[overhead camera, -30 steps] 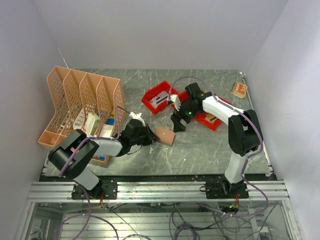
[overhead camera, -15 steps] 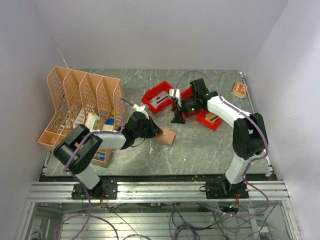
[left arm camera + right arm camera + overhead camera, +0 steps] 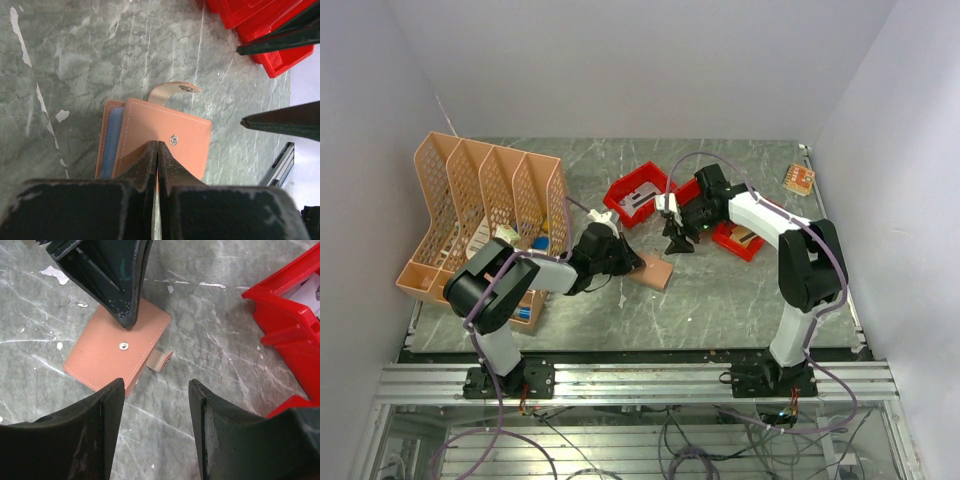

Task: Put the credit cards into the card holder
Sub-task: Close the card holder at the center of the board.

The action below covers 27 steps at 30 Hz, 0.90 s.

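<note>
Left gripper (image 3: pixel 158 147) is clenched, its two fingers pressed flat together with nothing between them; the tips bear down on the top cover of the wallet (image 3: pixel 107 357). Wallet lies folded shut on the desk (image 3: pixel 720 290), about the middle, a little toward the near edge, between the two arms. Tan cover up, metal snap stud (image 3: pixel 122 345) showing. Closing strap (image 3: pixel 170 91) is unfastened and sticks out from the side facing the far edge, curling up off the surface. Blue card (image 3: pixel 106 145) sits inside the fold; only a thin strip of it shows along one short side. Right gripper (image 3: pixel 156 386) hangs above the desk just beside the wallet, on its far-right side, fingers about half open and gripping nothing, not touching the wallet. Two red bins (image 3: pixel 655 175) (image 3: pixel 748 250) stand beyond it toward the far edge; something whitish lies in the nearer-left one, cannot tell whether it is a card. Peach file rack (image 3: pixel 480 190) occupies the left edge.
</note>
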### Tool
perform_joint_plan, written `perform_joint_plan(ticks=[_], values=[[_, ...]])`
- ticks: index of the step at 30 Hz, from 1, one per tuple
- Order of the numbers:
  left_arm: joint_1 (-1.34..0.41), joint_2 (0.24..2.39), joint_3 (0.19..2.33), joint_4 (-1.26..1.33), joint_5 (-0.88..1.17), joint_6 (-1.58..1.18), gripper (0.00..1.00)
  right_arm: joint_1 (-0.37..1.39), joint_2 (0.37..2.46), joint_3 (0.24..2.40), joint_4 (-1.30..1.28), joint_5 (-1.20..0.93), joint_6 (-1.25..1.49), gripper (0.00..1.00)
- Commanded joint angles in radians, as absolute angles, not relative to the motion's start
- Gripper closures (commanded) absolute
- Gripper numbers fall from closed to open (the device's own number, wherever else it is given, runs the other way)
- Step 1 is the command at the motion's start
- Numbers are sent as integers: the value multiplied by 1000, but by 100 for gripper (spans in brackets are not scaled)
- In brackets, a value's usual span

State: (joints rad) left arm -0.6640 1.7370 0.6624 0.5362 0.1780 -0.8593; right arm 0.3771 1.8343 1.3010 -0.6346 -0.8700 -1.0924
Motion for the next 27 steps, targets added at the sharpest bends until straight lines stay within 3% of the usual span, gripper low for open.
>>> perform_joint_plan(ticks=[1, 6, 27], values=[[-659, 1766, 628, 518, 173, -826, 93, 384, 1908, 1379, -724, -879, -1125, 50], [-659, 1760, 625, 515, 176, -821, 93, 396, 1956, 1407, -740, -868, -1090, 59], [-658, 1763, 625, 530, 186, -825, 93, 432, 2027, 1448, -661, -814, -972, 73]])
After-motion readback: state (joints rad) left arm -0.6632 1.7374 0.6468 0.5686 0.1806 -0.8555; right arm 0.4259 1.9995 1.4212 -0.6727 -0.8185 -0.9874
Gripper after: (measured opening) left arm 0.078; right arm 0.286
